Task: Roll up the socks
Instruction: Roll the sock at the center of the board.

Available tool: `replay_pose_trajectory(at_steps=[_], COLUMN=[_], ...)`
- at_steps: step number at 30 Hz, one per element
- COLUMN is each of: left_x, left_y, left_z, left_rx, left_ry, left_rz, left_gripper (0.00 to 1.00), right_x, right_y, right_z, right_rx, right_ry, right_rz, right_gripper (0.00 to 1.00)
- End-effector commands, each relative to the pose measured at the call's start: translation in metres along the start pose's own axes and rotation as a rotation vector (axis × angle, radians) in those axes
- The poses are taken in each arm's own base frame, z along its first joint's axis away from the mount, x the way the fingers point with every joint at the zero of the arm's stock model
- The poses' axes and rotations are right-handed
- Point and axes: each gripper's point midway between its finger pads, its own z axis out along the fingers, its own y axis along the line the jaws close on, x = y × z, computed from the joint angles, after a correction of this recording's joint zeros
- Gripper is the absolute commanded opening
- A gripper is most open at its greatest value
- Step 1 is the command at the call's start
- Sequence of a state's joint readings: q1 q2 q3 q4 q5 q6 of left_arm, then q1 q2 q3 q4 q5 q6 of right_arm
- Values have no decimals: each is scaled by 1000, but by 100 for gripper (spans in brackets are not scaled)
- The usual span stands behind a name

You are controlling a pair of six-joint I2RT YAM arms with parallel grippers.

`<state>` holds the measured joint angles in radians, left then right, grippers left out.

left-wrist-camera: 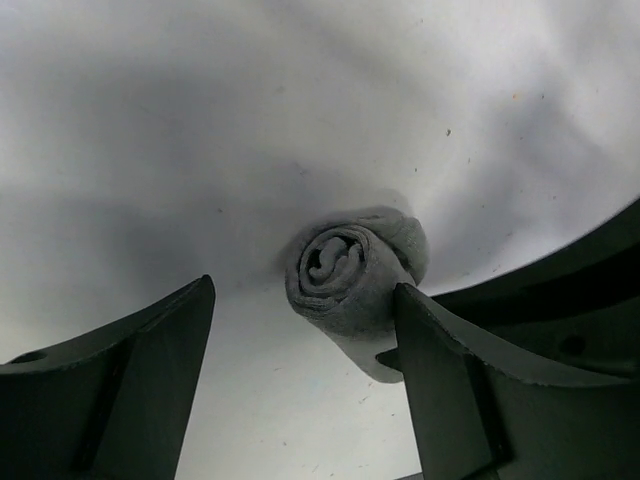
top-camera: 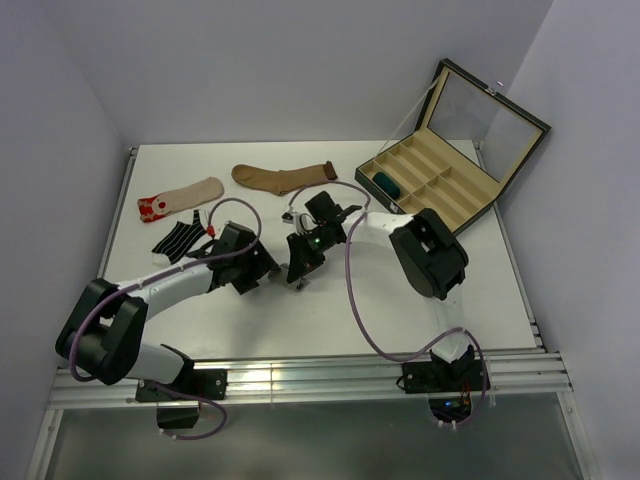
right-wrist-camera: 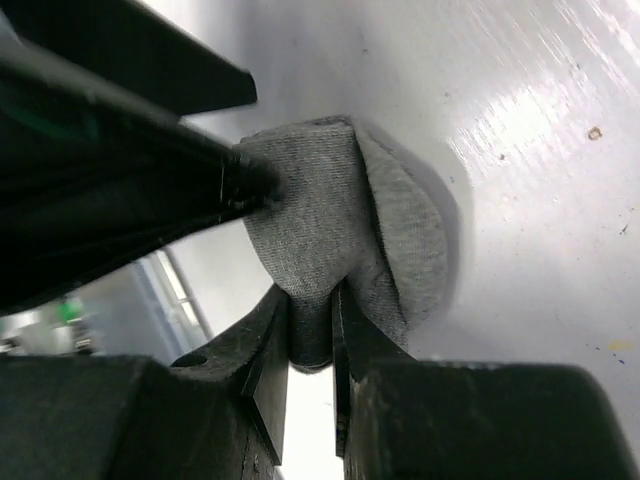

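Note:
A grey sock (left-wrist-camera: pixel 345 270) lies rolled into a tight spiral on the white table. My left gripper (left-wrist-camera: pixel 305 292) is open around it, and its right finger (left-wrist-camera: pixel 450 370) touches the roll's side. My right gripper (right-wrist-camera: pixel 311 325) is shut on a fold of the same grey sock (right-wrist-camera: pixel 330 210). In the top view both grippers, left (top-camera: pixel 262 268) and right (top-camera: pixel 298 268), meet at the table's middle and hide the roll. A black sock with white stripes (top-camera: pixel 180 240), a beige red-toed sock (top-camera: pixel 182 199) and a brown sock (top-camera: pixel 285 178) lie flat further back.
An open compartment box (top-camera: pixel 462 195) with a raised lid stands at the back right, with a dark teal roll (top-camera: pixel 385 184) in one compartment. The left finger (right-wrist-camera: pixel 150 190) crosses the right wrist view beside the sock.

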<state>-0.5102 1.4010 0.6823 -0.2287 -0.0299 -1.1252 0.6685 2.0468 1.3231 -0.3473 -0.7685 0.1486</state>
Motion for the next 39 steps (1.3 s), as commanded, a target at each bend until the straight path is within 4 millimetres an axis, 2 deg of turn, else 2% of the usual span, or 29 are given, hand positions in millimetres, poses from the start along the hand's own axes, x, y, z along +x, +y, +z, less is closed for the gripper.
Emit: replay_pose_trajectory(at_steps=[1, 4, 10, 15, 19, 22, 24, 25, 26, 27, 28, 29, 30, 32, 33, 35, 37, 38, 39], left_x=[5, 13, 17, 27, 30, 32, 36, 35, 35, 36, 34, 35, 35, 36, 35, 33, 32, 33, 32], left_y=[-22, -21, -17, -4, 2, 6, 9, 6, 7, 7, 3, 4, 0, 1, 0, -4, -10, -8, -12], left_z=[-4, 2, 20, 37, 43, 47, 48, 49, 51, 52, 51, 53, 53, 54, 54, 53, 52, 53, 53], left_rx=[84, 70, 21, -49, -86, -113, -127, -127, -136, -137, -139, -147, -141, -154, -156, -157, -148, -157, -149], left_ry=[-9, 8, 32, 77, 102, 117, 147, 150, 156, 167, 170, 177, 184, 199, 199, 205, 214, 222, 225], left_rz=[-31, -32, -19, 10, 39, 69, 96, 107, 125, 134, 144, 150, 165, 183, 186, 201, 210, 218, 222], left_gripper=[77, 76, 70, 62, 54, 47, 41, 39, 36, 34, 32, 32, 31, 31, 31, 31, 31, 31, 31], right_x=[30, 29, 31, 29, 28, 22, 13, 11, 1, 5, -4, -13, -12, -22, -18, -27, -22, -29, -26], right_y=[-9, -18, -25, -33, -38, -38, -30, -35, -27, -31, -36, -25, -26, -18, -18, -12, -3, -3, 8], right_z=[7, 8, 13, 11, 9, 2, -9, -12, -25, -29, -36, -49, -53, -69, -71, -84, -81, -87, -79], right_rx=[-52, -67, -77, -49, -11, 24, 36, 79, 97, 134, 194, 222, 255, 346, 377, 459, 511, 572, 577], right_ry=[109, 97, 86, 57, 33, -18, -69, -100, -151, -171, -227, -283, -308, -387, -394, -457, -450, -488, -479], right_rz=[193, 243, 296, 311, 290, 247, 198, 171, 123, 99, 57, -1, -46, -124, -163, -226, -306, -352, -396], right_gripper=[0, 0, 0, 0, 1, 7, 20, 24, 31, 35, 42, 45, 48, 54, 55, 58, 60, 60, 60])
